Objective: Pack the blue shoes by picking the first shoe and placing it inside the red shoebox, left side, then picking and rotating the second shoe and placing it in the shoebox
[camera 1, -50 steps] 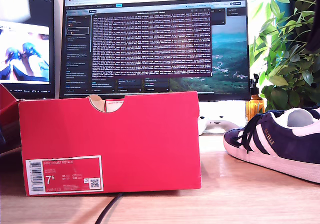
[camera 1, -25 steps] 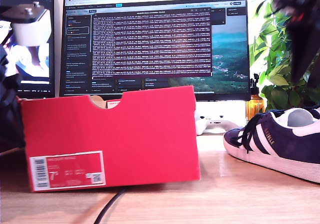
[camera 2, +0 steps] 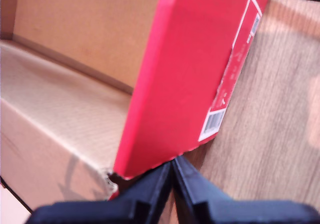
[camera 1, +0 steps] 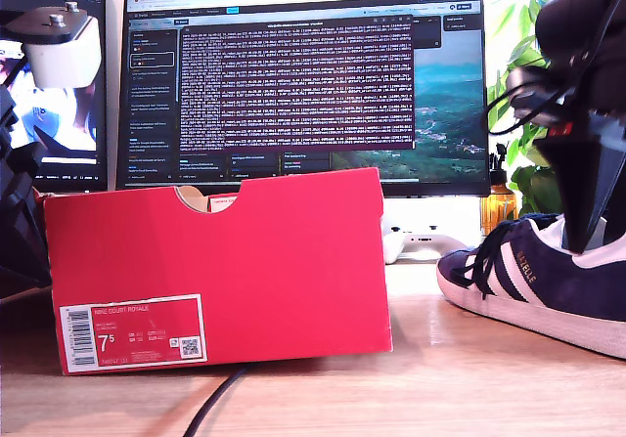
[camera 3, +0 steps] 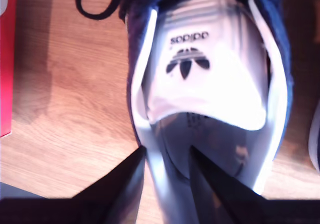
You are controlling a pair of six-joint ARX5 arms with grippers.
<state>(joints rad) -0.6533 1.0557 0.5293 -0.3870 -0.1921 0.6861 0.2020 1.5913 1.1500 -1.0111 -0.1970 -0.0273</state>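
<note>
The red shoebox (camera 1: 220,271) stands on the wooden table (camera 1: 440,378), toward the exterior view's left. Its long red side faces the camera. A round notch is cut in its top edge, and a white label (camera 1: 132,334) with "7.5" sits low on that side. A black cable (camera 1: 210,408) runs out from under the box toward the camera.

A blue shoe (camera 1: 538,281) sits on the table at the exterior view's right, well apart from the box. It has white stripes, a white sole and dark laces. Its toe points toward the box.

The first gripper (camera 2: 172,176) is at a bottom corner of the box, and its two dark fingers are pressed together with nothing between them. In its wrist view the inside of the box shows plain brown card (camera 2: 60,108) and no shoe. The table shows beside the box.

The second gripper (camera 3: 167,166) is right over the shoe's opening. Its two dark fingers (camera 3: 127,184) are spread apart, and the inner edge of the shoe sits between them. They are not squeezing it. The white tongue (camera 3: 200,63) with a black logo shows just past the fingers. In the exterior view this black arm (camera 1: 587,114) hangs down onto the back part of the shoe.

A big screen (camera 1: 303,80) and a green plant (camera 1: 548,95) stand behind the table.
</note>
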